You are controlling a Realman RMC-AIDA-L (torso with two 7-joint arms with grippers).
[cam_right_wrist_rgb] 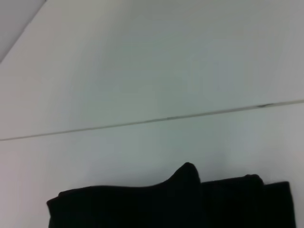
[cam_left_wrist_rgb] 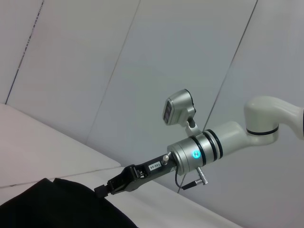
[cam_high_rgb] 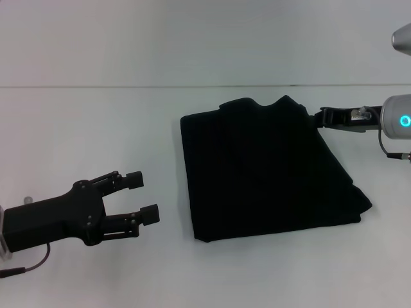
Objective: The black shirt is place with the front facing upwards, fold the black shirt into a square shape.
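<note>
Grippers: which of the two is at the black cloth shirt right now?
The right gripper, at the far right corner of the folded black cloth shirt. The left gripper hovers apart over bare white table, fingers open.

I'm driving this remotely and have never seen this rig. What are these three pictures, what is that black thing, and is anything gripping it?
This is a two-armed robot with a gripper on each arm. The head view looks down from the robot's head at a white table. On it lies the black shirt, already folded into a rough rectangle, lettering hidden. The left gripper hovers open over bare table on the robot's left, away from the cloth. The right gripper sits at the shirt's far right corner; it pinches the fabric. The left wrist view, from the left arm, shows that right gripper touching the shirt's edge. The right wrist view shows only the shirt's edge and table.
</note>
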